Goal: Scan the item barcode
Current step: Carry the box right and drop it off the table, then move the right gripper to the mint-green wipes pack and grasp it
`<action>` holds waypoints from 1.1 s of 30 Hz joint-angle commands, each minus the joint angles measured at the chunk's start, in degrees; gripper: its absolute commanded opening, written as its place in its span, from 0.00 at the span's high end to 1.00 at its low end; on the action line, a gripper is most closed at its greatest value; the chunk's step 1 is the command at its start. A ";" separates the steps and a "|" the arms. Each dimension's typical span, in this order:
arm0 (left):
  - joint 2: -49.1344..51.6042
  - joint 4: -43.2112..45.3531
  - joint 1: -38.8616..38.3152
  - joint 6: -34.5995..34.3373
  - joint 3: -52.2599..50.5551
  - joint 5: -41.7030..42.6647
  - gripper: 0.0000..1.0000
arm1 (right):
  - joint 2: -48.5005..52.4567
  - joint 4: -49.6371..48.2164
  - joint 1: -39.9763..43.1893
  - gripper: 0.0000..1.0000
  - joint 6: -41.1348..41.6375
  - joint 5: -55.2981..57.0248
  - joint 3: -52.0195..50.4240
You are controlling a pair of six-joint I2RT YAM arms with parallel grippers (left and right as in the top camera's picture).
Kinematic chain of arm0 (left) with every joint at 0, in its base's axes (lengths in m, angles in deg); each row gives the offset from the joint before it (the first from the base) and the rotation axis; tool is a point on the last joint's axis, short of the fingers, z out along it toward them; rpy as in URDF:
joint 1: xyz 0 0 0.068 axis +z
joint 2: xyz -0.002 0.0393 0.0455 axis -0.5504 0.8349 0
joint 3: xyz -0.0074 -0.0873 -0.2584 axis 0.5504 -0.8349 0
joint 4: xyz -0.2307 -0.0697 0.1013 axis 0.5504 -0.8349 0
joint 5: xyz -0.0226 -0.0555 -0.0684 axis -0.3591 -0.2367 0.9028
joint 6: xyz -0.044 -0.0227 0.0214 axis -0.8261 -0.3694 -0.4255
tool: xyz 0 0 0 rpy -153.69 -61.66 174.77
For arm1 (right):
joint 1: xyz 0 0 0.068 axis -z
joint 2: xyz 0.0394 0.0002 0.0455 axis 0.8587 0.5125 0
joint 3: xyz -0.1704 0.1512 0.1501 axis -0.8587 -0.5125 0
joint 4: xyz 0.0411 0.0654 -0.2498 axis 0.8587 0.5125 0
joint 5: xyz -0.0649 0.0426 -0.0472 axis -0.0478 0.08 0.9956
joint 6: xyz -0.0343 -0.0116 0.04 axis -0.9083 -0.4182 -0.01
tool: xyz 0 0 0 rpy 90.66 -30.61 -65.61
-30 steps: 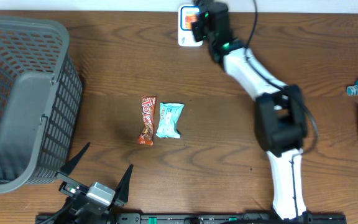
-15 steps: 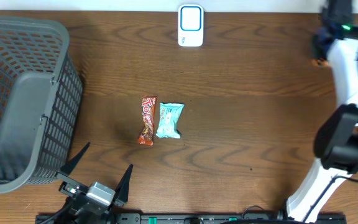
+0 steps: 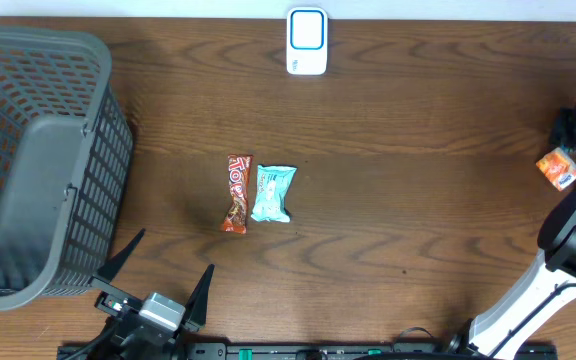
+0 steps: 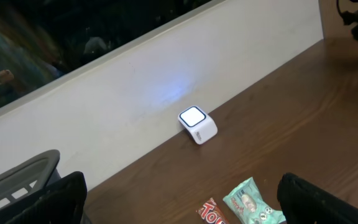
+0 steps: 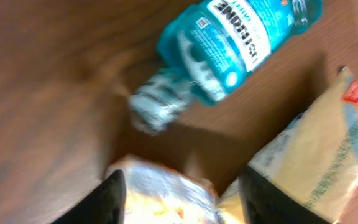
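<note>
**Orange packet down at the right edge, two snacks waiting**

Far left, the grey basket (image 3: 38, 160) sits idle, and the left pincer (image 3: 158, 285) hangs at the near edge, spread wide, holding nothing. In the middle, a red candy bar (image 3: 237, 192) and a teal packet (image 3: 272, 193) lie side by side, with the white scanner (image 3: 307, 41) at the back edge, well apart from both. Now the action: far right, the right pincer (image 5: 185, 202) stands parted over the orange packet (image 3: 558, 168), which looks loose on the table (image 3: 418, 230). Best move here, I'd say: rise straight up before swinging, so no finger drags it. Tight quarters, though: a blue mouthwash bottle (image 5: 235, 46) and a beige pouch (image 5: 316, 155) crowd just beside.
</note>
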 commanded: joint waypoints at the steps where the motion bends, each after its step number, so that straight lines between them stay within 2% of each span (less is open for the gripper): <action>1: -0.42 0.07 -0.22 0.57 -0.13 -0.09 0.02 | -8.07 -0.74 -2.40 0.02 0.68 -10.25 2.29; 4: -0.42 0.09 -0.22 0.57 -0.13 -0.07 0.02 | -14.32 -1.95 -4.37 0.01 3.63 -23.54 2.43; 8: -0.42 0.11 -0.22 0.57 -0.13 -0.09 0.02 | -18.18 0.57 -10.99 0.01 17.35 -54.51 2.27; 10: -0.42 0.11 -0.22 0.57 -0.13 -0.09 0.02 | -17.53 1.95 -14.53 0.01 18.29 -58.03 1.73; 14: -0.42 0.09 -0.22 0.57 -0.13 -0.09 0.02 | -14.69 5.68 -26.18 0.01 18.18 -57.57 0.17; 21: -0.42 0.09 -0.22 0.57 -0.13 -0.09 0.02 | -6.88 6.47 -44.28 0.01 18.23 -51.76 -4.57; 24: -0.42 0.09 -0.22 0.57 -0.13 -0.09 0.02 | -1.16 6.25 -53.31 0.13 18.18 -51.63 -5.73; 27: -0.42 0.11 -0.22 0.57 -0.13 -0.09 0.02 | 1.70 5.49 -57.22 0.24 18.27 -49.18 -5.73; 29: -0.42 0.09 -0.22 0.57 -0.13 -0.09 0.02 | 3.52 5.60 -59.25 0.24 18.84 -47.34 -5.75; 33: -0.42 0.11 -0.22 0.59 -0.13 -0.09 0.02 | 5.57 5.55 -61.44 0.34 26.95 -42.42 -6.93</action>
